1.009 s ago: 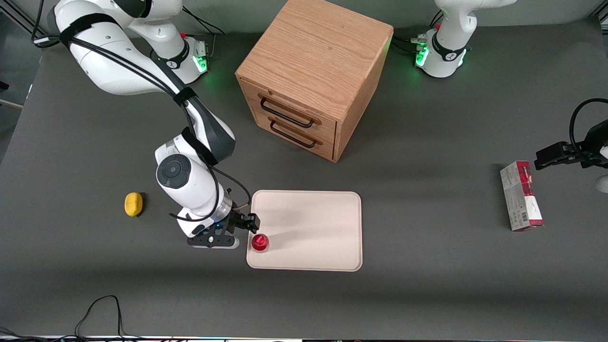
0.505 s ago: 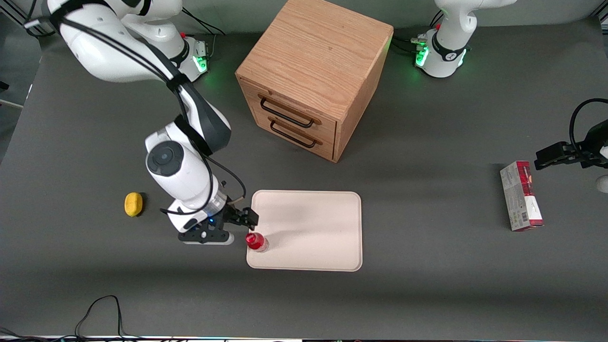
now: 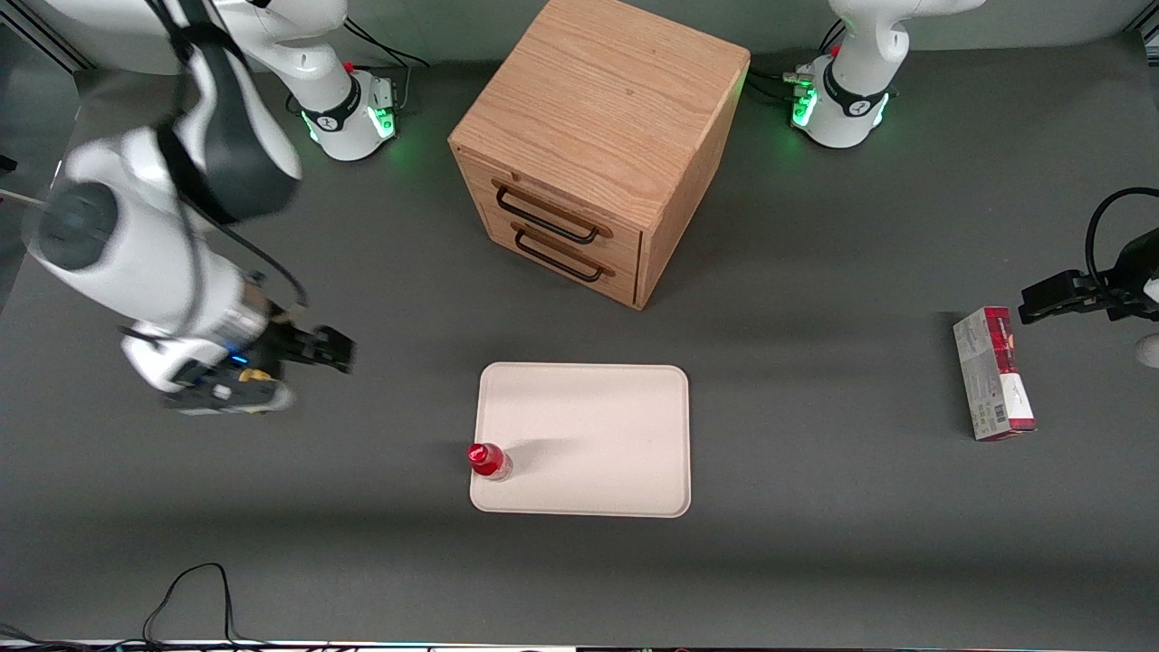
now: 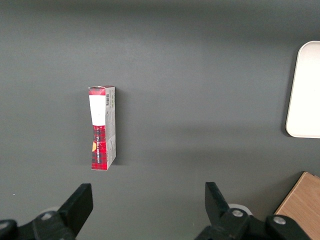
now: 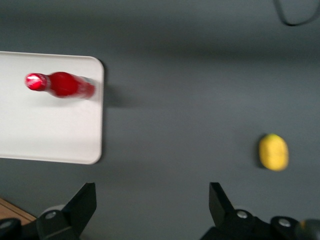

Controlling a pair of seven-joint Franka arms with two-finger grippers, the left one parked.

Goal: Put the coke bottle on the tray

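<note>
The coke bottle [image 3: 489,460], small and red with a red cap, stands upright on the cream tray [image 3: 598,426], at the tray's corner nearest the front camera on the working arm's side. It also shows in the right wrist view [image 5: 62,84] on the tray [image 5: 50,135]. My gripper [image 3: 333,353] is open and empty. It hangs raised over the bare table, well away from the tray toward the working arm's end. In the right wrist view the gripper [image 5: 151,207] has its fingers spread wide over the grey table.
A wooden two-drawer cabinet [image 3: 598,145] stands farther from the front camera than the tray. A yellow lemon-like lump [image 5: 273,152] lies on the table near my gripper. A grey-and-red carton [image 3: 992,373] lies toward the parked arm's end.
My gripper has pulled away from the bottle, rising and moving toward the working arm's end of the table. The bottle stays standing on the tray's corner.
</note>
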